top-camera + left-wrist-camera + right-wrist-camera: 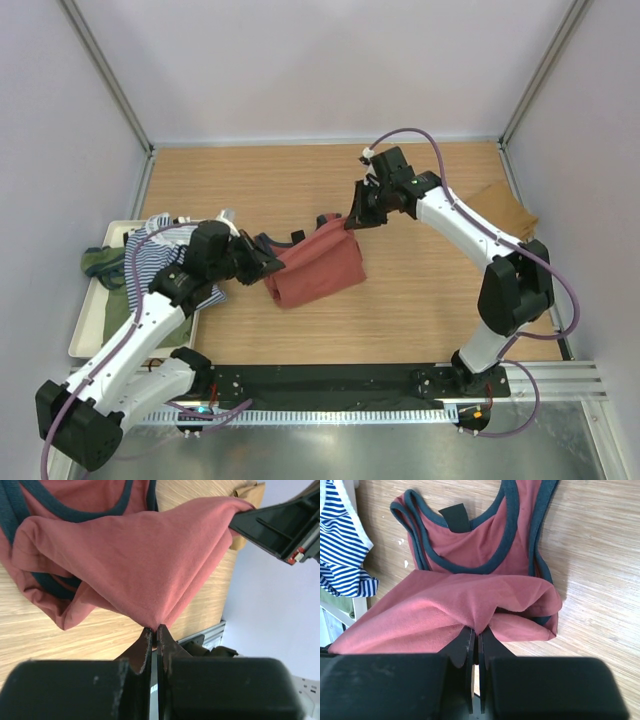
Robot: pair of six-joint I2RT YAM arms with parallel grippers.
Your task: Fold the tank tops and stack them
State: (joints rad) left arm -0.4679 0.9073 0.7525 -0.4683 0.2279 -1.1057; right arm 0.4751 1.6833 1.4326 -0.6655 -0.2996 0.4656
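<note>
The rust-red tank top (320,265) with navy trim lies mid-table, its lower edge lifted and stretched between both grippers. My left gripper (272,265) is shut on one corner of its hem (154,626). My right gripper (352,222) is shut on the other corner (479,630). The navy neckline and straps (470,560) rest on the wood beneath the raised fold. The navy-white striped top (160,255) and the olive green top (105,265) lie on the tray at the left. The folded tan-brown top (505,208) lies at the far right.
A cream tray (90,330) stands at the table's left edge. White walls enclose the wooden table (420,290) on three sides. A black base plate and metal rail (340,385) run along the near edge.
</note>
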